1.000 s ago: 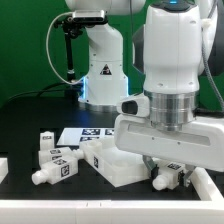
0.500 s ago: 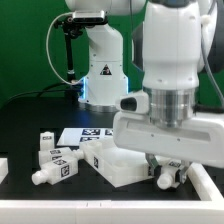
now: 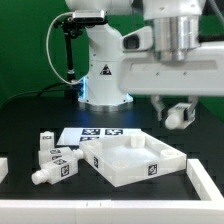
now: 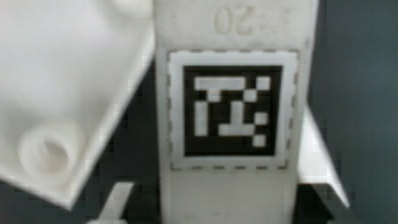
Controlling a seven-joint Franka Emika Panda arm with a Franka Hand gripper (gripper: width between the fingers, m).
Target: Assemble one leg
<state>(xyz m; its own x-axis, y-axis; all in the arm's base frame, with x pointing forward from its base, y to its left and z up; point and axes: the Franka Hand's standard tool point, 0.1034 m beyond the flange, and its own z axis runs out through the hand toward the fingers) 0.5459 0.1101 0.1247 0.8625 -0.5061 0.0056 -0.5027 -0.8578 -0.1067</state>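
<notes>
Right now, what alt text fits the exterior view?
The gripper holds a leg in the air at the exterior view's right, higher than the tabletop lying on the table. Other legs lie at that view's left; the marker board is behind the tabletop.

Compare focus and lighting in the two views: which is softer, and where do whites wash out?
Wrist view: the leg is seen close up, its tag soft-edged, out of focus. Exterior view: sharper; the white arm is washed out against the black table, and the tabletop shows faint shading only.
</notes>
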